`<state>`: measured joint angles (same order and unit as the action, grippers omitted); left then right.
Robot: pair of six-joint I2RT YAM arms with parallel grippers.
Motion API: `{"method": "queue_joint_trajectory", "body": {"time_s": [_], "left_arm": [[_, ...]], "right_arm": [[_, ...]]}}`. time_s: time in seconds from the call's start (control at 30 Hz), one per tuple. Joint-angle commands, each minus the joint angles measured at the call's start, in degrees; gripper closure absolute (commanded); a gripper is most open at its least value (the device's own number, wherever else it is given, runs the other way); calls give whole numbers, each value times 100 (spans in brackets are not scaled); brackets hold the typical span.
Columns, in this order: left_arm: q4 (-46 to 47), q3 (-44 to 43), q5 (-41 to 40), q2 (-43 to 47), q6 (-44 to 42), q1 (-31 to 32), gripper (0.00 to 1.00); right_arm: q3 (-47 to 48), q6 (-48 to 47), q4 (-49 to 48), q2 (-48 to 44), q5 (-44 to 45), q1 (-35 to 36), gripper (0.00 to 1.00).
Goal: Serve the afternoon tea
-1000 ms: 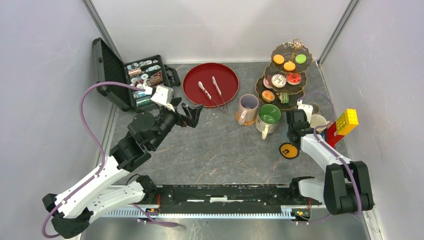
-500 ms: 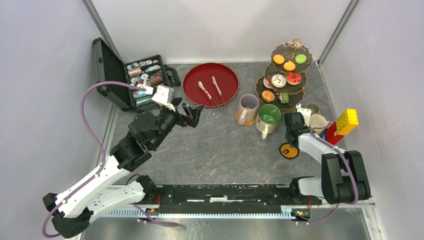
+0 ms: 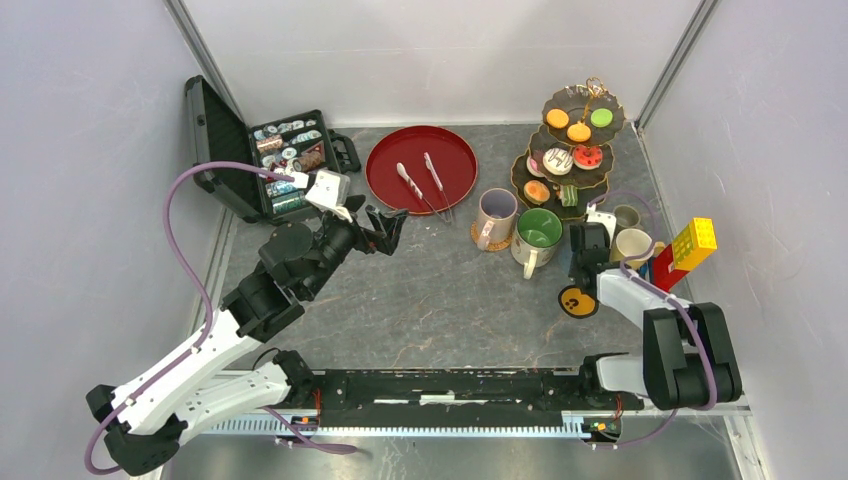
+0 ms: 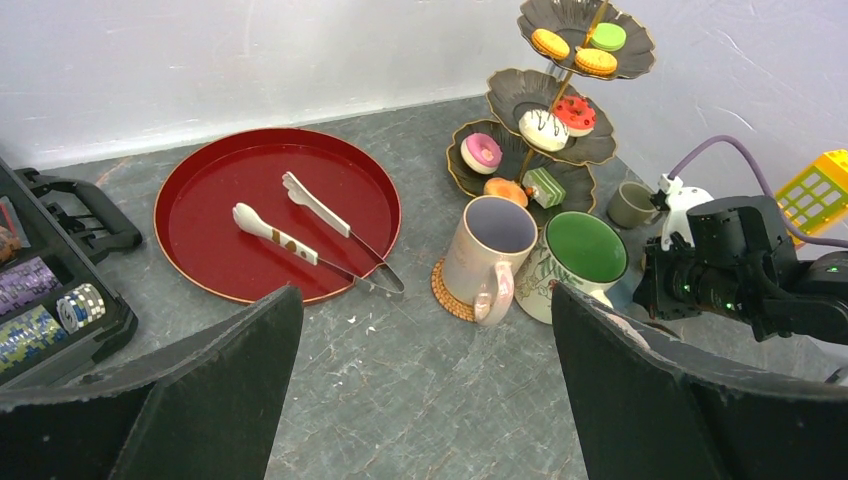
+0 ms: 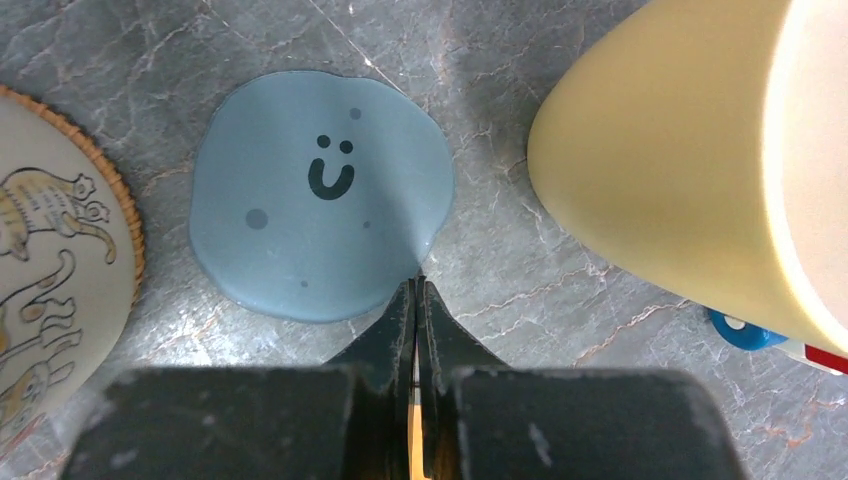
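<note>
item: afternoon tea set, far right of the surface.
- stand: three tiers, upright, loaded with cakes.
- beige mug and green-lined mug: side by side, just in front of the stand.
- grey mug and yellow mug: to the stand's right.

handling (judged):
- mugs: rigid, weighty, glazed and likely slippery, breakable. take by the rim wall or the handle.
- cakes: small and light. pinch gently across the sides.

left pincer: jaws wide, empty, well apart from the set.

right pincer: closed tight and low, between the green-lined and yellow mugs. its tips are at the edge of the blue coaster; cannot tell whether they nip it.
</note>
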<state>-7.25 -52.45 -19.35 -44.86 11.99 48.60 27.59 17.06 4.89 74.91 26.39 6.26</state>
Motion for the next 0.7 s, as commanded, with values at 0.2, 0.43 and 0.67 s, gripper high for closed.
{"method": "queue_joint_trajectory", "body": {"time_s": [0.2,0.43,0.67], "left_arm": [[118,-178,81,6,233,-17,0],[119,-178,50,84,216,-8,0],[118,-182,-16,124,164,30,0]], "right_arm": [[777,-388,929,-1622,-71,-17,67],[1768,-1108,1433,-1710,345,-117,28],[1952,-1427,1507,-989,-45,-591,30]]}}
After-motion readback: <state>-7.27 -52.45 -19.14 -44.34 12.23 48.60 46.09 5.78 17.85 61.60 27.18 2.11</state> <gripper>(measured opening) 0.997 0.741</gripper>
